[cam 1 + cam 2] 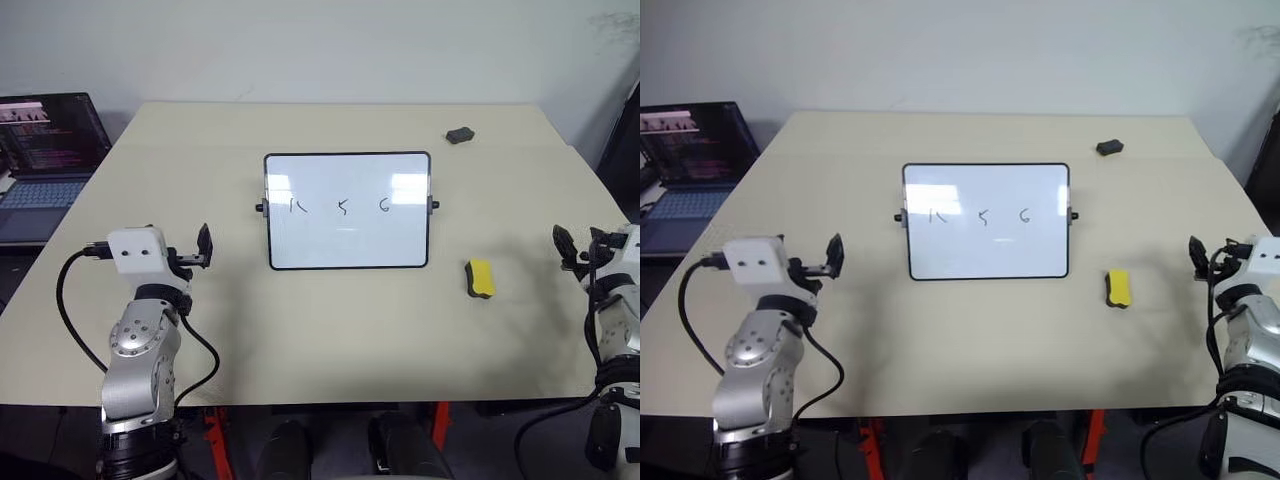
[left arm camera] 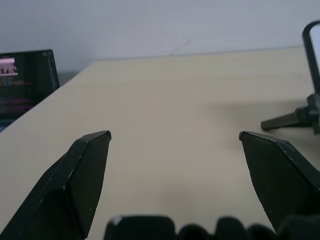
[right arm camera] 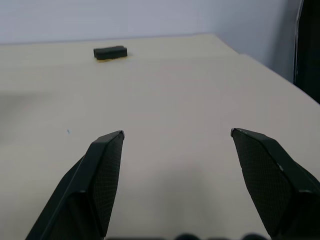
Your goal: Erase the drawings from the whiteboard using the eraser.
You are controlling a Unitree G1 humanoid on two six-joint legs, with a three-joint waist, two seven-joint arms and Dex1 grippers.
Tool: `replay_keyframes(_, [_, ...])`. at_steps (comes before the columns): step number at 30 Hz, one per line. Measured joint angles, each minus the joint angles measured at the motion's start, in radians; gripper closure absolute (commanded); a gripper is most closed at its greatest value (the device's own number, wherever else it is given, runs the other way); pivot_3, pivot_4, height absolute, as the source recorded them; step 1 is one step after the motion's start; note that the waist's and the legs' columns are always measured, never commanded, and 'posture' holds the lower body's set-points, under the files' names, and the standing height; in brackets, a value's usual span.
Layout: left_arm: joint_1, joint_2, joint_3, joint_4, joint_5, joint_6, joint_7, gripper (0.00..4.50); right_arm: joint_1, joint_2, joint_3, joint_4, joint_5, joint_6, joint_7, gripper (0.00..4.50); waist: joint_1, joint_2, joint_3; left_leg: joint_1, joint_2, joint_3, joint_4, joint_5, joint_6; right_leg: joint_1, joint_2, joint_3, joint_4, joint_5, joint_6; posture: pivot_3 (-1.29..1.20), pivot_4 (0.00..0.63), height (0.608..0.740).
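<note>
- Three little black squiggles, the drawings, sat in a row across the middle of the whiteboard, all of them untouched.
- The whiteboard stood propped up around the centre of the beige table, with a black knob on each short side.
- The eraser, a small yellow block, lay flat on the table just right of the board's near right corner, not touching it.
- The left gripper hovered over the table left of the board, well apart from it, fingers spread wide with nothing between them, as the left wrist view showed pretty clearly.
- The right gripper was over by the right edge of the table, right of the eraser with a clear gap between them. Its fingers were also spread apart and empty.
- A small dark grey lump sat at the far right of the table, well beyond the board.
- A laptop with its screen lit was off to the far left, beside the table.
</note>
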Motion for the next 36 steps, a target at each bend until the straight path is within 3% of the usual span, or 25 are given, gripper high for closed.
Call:
replay_keyframes(6, [0.006,-0.002,0.028,0.007,-0.017,-0.001,-0.003,0.00,0.029,0.031,0.001,-0.095,0.011,0.042,-0.007,0.78,-0.001,0.000,0.000,0.001,0.000,0.000,0.001,0.000,0.000,0.000,0.000,0.000,0.001,-0.001,0.003,0.00,0.150,0.740])
replay_keyframes(18, [-0.044,0.126,0.112,-0.035,-0.088,0.044,-0.100,0.00,0.126,0.064,-0.053,-0.283,0.055,0.102,-0.115,0.78,0.001,0.000,0.000,0.000,0.000,-0.001,0.001,0.000,0.000,0.000,-0.003,-0.001,0.001,-0.002,0.003,0.00,0.150,0.740])
replay_keyframes(23, [-0.203,0.263,0.063,-0.015,-0.295,0.174,-0.365,0.00,0.351,0.195,-0.058,-0.711,0.204,0.276,-0.159,0.78,0.009,0.001,0.000,-0.002,0.000,-0.006,0.001,0.000,0.000,-0.001,-0.002,-0.006,0.003,-0.003,0.003,0.00,0.150,0.740])
replay_keyframes(28, [-0.293,0.407,-0.054,-0.038,-0.489,0.368,-0.630,0.00,0.442,0.173,-0.041,-0.938,0.260,0.481,-0.236,0.78,-0.008,0.002,0.001,0.001,-0.002,-0.003,0.000,0.000,0.000,-0.001,-0.001,-0.002,0.003,-0.003,0.004,0.00,0.150,0.740])
replay_keyframes(36, [-0.414,0.479,-0.300,0.003,-0.508,0.392,-0.988,0.00,0.447,0.081,0.026,-1.242,0.338,0.821,-0.352,0.78,-0.015,0.003,0.001,0.000,0.000,-0.003,0.000,0.000,0.000,-0.001,0.004,-0.002,0.003,-0.004,0.003,0.00,0.150,0.740])
